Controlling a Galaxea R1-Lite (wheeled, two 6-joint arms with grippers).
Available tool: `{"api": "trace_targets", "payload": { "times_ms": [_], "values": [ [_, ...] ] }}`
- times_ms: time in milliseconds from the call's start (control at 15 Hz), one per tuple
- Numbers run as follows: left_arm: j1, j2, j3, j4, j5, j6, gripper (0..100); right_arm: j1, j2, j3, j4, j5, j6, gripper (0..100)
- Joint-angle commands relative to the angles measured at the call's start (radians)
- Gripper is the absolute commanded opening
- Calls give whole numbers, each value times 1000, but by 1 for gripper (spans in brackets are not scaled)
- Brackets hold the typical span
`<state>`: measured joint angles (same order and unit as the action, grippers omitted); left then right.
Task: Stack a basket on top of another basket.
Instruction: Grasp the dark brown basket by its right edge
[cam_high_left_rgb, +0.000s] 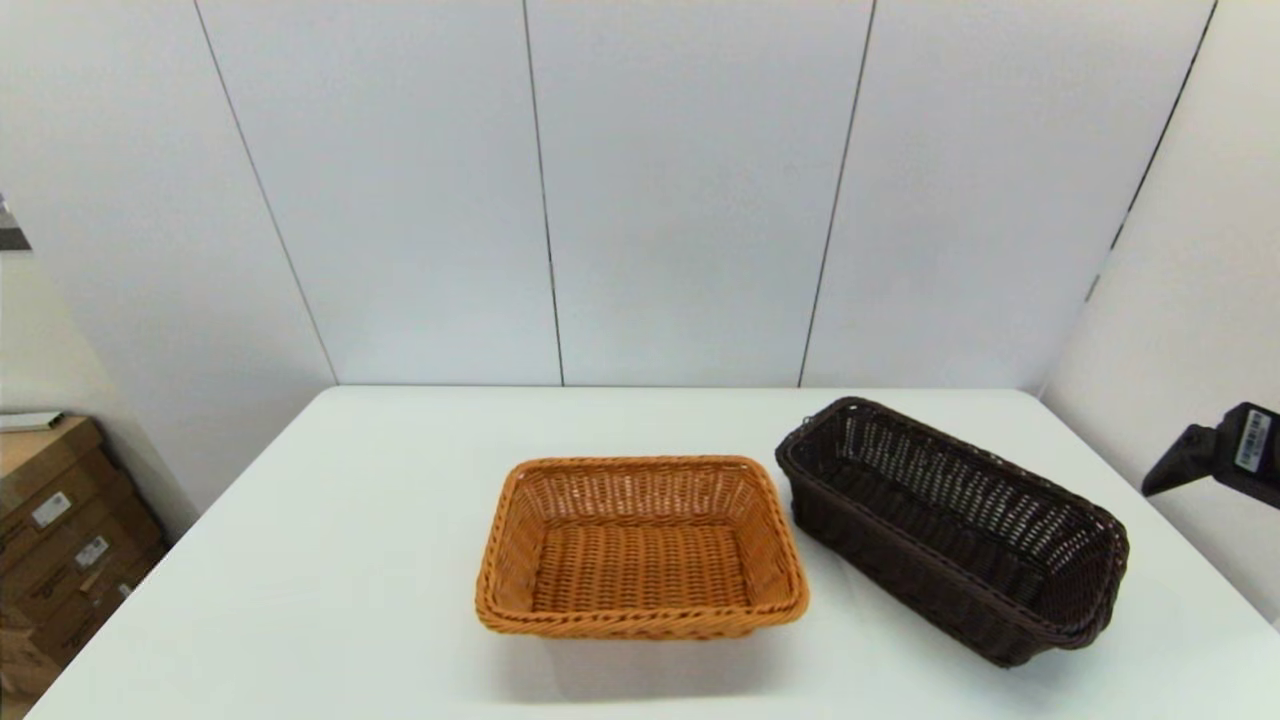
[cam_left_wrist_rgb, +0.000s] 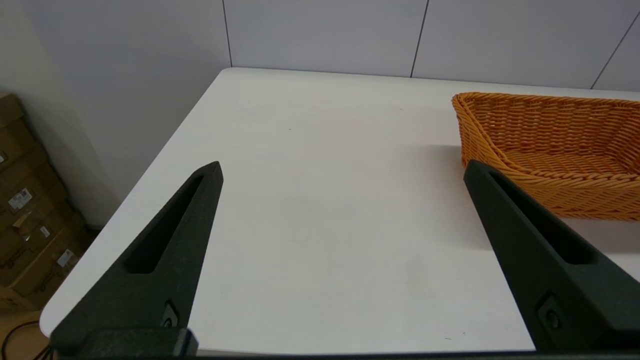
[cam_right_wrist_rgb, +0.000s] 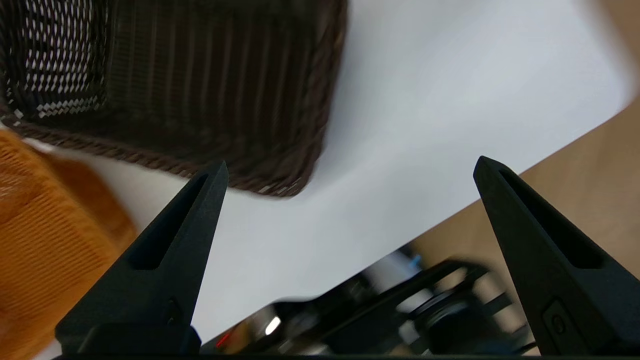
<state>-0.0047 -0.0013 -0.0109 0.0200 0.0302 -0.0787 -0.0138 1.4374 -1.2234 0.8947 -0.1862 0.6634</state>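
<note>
Head camera looking down across white table (cam_high_left_rgb: 350, 560), wrist cameras low and close, all sharing orange basket (cam_high_left_rgb: 640, 545).

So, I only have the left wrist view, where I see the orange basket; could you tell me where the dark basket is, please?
Observer: The dark brown basket stands on the white table beside the orange-tan basket, on its right, angled.
Operator: Are they touching?
Observer: The head view shows a narrow gap between them.
Operator: Thanks, and is the right gripper holding anything?
Observer: No, the right gripper is open and empty, above the table's edge near the dark brown basket.
</note>
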Motion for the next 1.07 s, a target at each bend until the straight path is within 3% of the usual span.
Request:
{"api": "trace_targets", "payload": {
  "times_ms": [67,333,867,1067],
  "values": [
    [0,0,0,0,0,-1,100,15,118,58,9,89,140,100],
    [0,0,0,0,0,-1,100,5,209,139,-28,157,177,100],
    [0,0,0,0,0,-1,100,-63,399,185,-263,195,170,100],
    [0,0,0,0,0,-1,100,-97,426,202,-326,258,160,100]
  ]
}}
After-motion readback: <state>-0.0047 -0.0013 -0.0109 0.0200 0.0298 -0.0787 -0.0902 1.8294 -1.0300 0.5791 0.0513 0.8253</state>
